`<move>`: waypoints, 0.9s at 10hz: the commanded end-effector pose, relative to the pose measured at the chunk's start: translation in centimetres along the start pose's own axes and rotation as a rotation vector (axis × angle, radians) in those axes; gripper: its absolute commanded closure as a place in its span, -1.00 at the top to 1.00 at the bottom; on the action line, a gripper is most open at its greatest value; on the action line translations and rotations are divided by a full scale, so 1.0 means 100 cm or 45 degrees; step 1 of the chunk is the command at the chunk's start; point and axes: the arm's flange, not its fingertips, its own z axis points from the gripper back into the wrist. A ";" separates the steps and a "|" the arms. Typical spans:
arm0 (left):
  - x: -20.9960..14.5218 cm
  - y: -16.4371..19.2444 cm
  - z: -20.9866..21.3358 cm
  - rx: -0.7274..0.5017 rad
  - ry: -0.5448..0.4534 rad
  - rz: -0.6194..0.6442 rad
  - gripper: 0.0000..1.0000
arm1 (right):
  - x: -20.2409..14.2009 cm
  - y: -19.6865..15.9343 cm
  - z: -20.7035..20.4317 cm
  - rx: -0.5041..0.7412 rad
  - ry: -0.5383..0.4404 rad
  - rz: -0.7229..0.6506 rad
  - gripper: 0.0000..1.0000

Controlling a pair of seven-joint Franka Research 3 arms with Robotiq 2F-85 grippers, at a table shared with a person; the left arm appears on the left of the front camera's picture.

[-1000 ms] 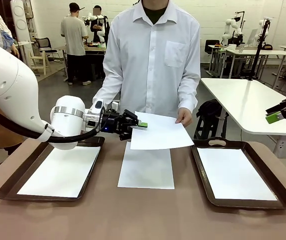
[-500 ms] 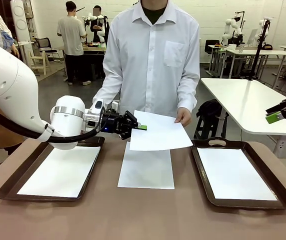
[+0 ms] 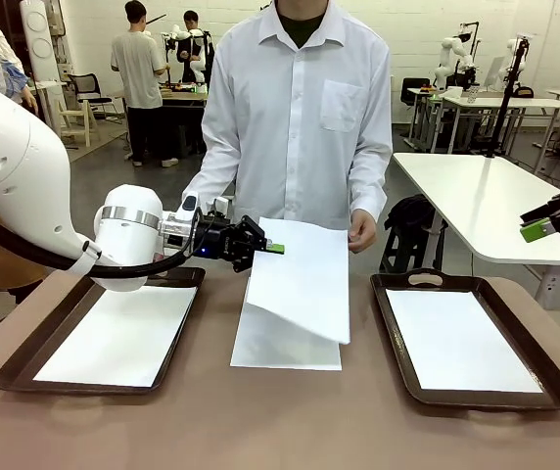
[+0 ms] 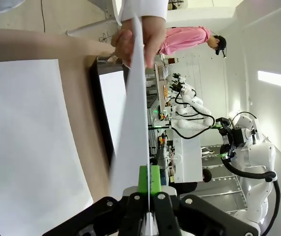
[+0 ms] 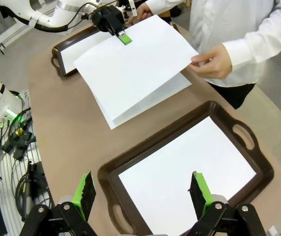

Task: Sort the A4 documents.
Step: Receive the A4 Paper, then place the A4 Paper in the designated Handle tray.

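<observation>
Over the bench (image 3: 260, 421) the left jaws pinch the edge of a drooping A4 document (image 3: 304, 284), right jaws gaping wide, so I'd swing it slow and flat to a tray (image 3: 21, 367) or it'll fold.

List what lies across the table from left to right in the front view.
Left tray → left gripper → raised sheet pinched in it → person's hand → right tray. The flat sheet under the raised one is left out, since the two overlap.
</observation>
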 end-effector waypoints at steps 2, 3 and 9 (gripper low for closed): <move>0.000 0.001 -0.005 -0.006 -0.010 0.007 -1.00 | -0.001 0.000 -0.001 0.002 0.000 0.011 1.00; 0.000 0.001 -0.005 -0.006 -0.010 0.007 -1.00 | -0.001 0.000 -0.001 0.002 0.000 0.011 1.00; 0.000 0.001 -0.005 -0.006 -0.010 0.007 -1.00 | -0.001 0.000 -0.001 0.002 0.000 0.011 1.00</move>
